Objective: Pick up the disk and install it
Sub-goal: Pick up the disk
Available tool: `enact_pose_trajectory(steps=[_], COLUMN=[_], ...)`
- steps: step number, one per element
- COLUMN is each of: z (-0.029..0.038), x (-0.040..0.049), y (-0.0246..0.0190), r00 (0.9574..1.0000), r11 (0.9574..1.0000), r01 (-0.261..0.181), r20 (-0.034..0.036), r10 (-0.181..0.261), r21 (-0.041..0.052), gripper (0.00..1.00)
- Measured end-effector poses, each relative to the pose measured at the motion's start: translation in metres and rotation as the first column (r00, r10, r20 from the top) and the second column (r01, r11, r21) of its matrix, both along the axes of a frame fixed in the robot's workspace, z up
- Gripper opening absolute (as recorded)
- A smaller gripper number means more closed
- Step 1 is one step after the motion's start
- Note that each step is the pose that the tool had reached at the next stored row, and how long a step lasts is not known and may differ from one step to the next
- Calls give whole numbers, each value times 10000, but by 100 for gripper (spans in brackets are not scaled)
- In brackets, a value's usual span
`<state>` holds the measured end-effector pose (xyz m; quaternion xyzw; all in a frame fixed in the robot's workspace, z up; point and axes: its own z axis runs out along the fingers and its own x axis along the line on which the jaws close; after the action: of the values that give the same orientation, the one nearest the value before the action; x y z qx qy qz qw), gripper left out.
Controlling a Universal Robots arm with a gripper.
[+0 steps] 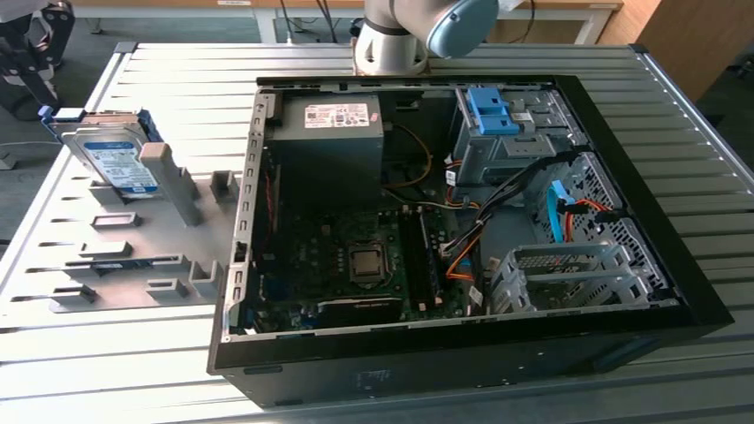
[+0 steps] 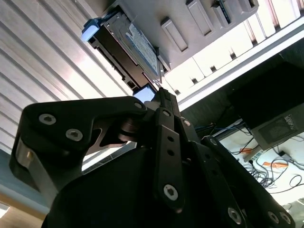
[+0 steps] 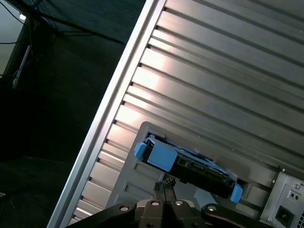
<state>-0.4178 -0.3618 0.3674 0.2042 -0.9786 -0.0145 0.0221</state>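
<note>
We see a ribbed metal counter point(image 1: 106, 380) carrying an open black computer case point(image 1: 471, 375), which lies on its side with boards and cables exposed. The arm point(image 1: 407, 35) stands behind the case, at the top of the exterior view. Inside the case sit a grey power supply point(image 1: 330, 150) and, toward the exterior view's right, a bare blue bracket point(image 1: 489, 110). On the exterior view's left, apart from the case, a grey slotted holder point(image 1: 130, 256) rests on the counter. The disk point(image 1: 116, 159) stands on edge in it, label outward, framed by its blue rails. In both wrist views the disk point(image 2: 128, 45) point(image 3: 190, 168) lies just beyond the jaws, which seem closed tip to tip on nothing; we cannot tell whether they touch it.
</note>
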Motion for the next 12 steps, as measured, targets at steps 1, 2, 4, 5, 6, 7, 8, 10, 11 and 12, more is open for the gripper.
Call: enact_pose_trajectory(steps=[1,2,4,5,6,7,8,10,11,12], z=[0,0,-1,-2,-2,-2,-2,-5,-6,-7], x=[0,0,0,0,0,0,0,0,0,0], y=[0,0,0,0,0,0,0,0,0,0], r00=[9999,9995,9980,9969,9958,9945,9928,9880,9849,9817], r11=[9999,9995,9980,9969,9958,9945,9928,9880,9849,9817], r01=[-163,-325,-628,-786,-920,-1048,-1197,-1542,-1729,-1906], r20=[0,-1,-1,0,-1,-1,0,1,0,0], r10=[163,325,628,786,920,1048,1197,1542,1729,1906], r21=[0,0,-1,-1,0,-1,-1,0,-1,0], gripper=[11,11,11,11,11,11,11,11,11,11])
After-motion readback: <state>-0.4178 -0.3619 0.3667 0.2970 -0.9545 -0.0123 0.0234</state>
